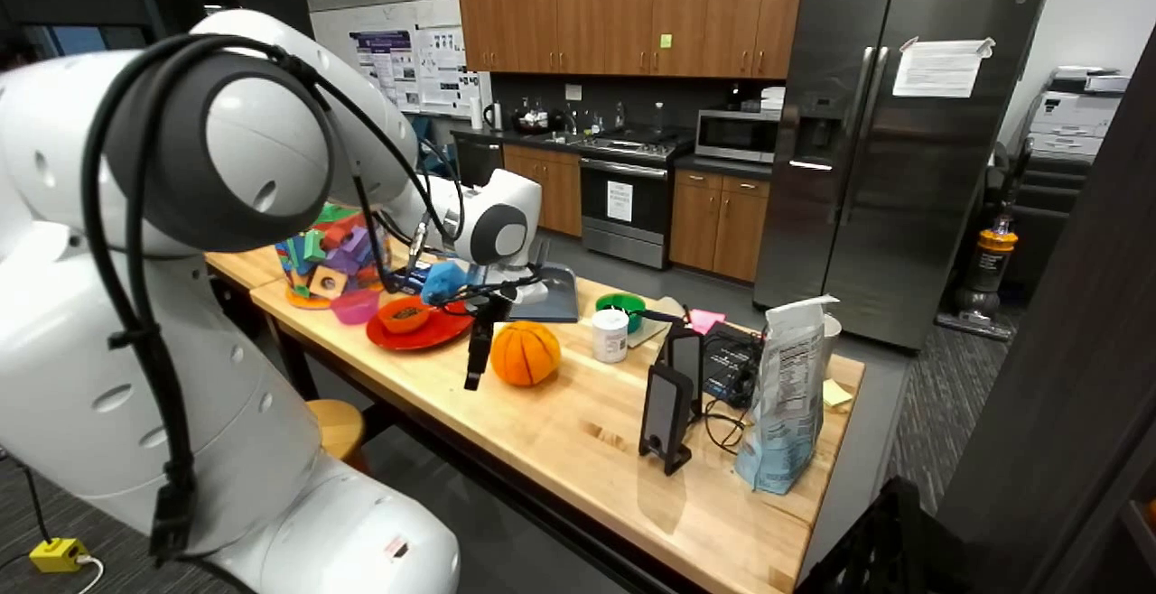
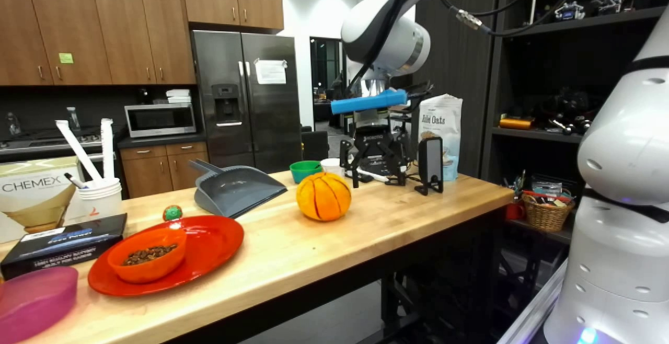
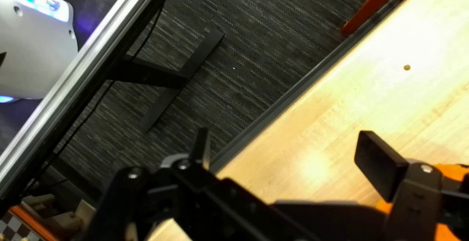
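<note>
My gripper (image 2: 378, 181) hangs over the wooden table (image 1: 578, 436), fingers pointing down and spread apart. Nothing sits in the gap in the wrist view, where the gripper (image 3: 287, 149) straddles the table's edge: one finger shows against the dark floor, the other against the wood. Nearest to it is a round orange pumpkin-like ball (image 2: 324, 196) with dark lines, resting on the tabletop. In an exterior view the gripper (image 1: 479, 364) appears just beside the ball (image 1: 526, 353). Only slivers of orange (image 3: 452, 171) show behind a finger (image 3: 381, 164) in the wrist view.
A red plate (image 2: 214, 247) carries an orange bowl (image 2: 151, 272) of brown bits. Behind stand a grey dustpan (image 2: 238, 187), green bowl (image 1: 623, 303) and white tub (image 1: 610, 338). Black speakers (image 1: 664, 413), cables and an oats bag (image 1: 784, 395) occupy the table's far end.
</note>
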Controlling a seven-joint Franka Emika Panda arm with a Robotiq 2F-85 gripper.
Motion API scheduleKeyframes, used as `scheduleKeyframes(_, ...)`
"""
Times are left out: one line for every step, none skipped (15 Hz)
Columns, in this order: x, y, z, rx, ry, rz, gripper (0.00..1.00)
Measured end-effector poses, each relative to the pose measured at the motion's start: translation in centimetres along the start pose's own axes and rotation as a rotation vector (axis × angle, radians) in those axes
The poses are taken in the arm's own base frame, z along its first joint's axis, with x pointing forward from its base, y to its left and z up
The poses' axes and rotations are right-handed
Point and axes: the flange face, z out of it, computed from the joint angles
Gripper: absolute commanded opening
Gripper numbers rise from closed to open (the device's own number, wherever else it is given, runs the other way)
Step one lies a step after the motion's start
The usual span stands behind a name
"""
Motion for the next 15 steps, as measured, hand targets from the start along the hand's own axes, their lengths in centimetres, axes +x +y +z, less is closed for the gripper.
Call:
scheduleKeyframes(0.2, -0.5, -0.1, -0.005, 0.007, -0.007, 1.0)
scheduleKeyframes(0.4, -1.0, -0.1, -0.011, 0.013, -0.014, 1.0)
scheduleKeyframes(0.4, -1.3, 0.0, -0.016, 0.014, -0.019, 1.0)
scheduleKeyframes(0.3, -1.5, 0.4, -0.023, 0.013, -0.024, 1.0)
scheduleKeyframes(0.3, -1.6, 0.8, -0.031, 0.013, -0.027, 1.0)
scheduleKeyframes(0.2, -1.7, 1.1, -0.042, 0.016, -0.03, 1.0)
scheduleKeyframes(0.2, -1.8, 1.3, -0.053, 0.022, -0.032, 1.0)
scheduleKeyframes(0.3, -1.9, 1.6, -0.063, 0.028, -0.033, 1.0)
scheduleKeyframes(0.5, -2.0, 1.7, -0.071, 0.033, -0.034, 1.0)
scheduleKeyframes(0.7, -2.1, 1.9, -0.08, 0.039, -0.035, 1.0)
scheduleKeyframes(1.0, -2.1, 1.9, -0.086, 0.044, -0.035, 1.0)
scheduleKeyframes(1.2, -2.3, 2.0, -0.091, 0.05, -0.034, 1.0)
scheduleKeyframes(1.4, -2.4, 1.9, -0.095, 0.054, -0.034, 1.0)
scheduleKeyframes(1.7, -2.5, 1.9, -0.098, 0.059, -0.033, 1.0)
scheduleKeyframes(1.9, -2.7, 1.9, -0.1, 0.062, -0.031, 1.0)
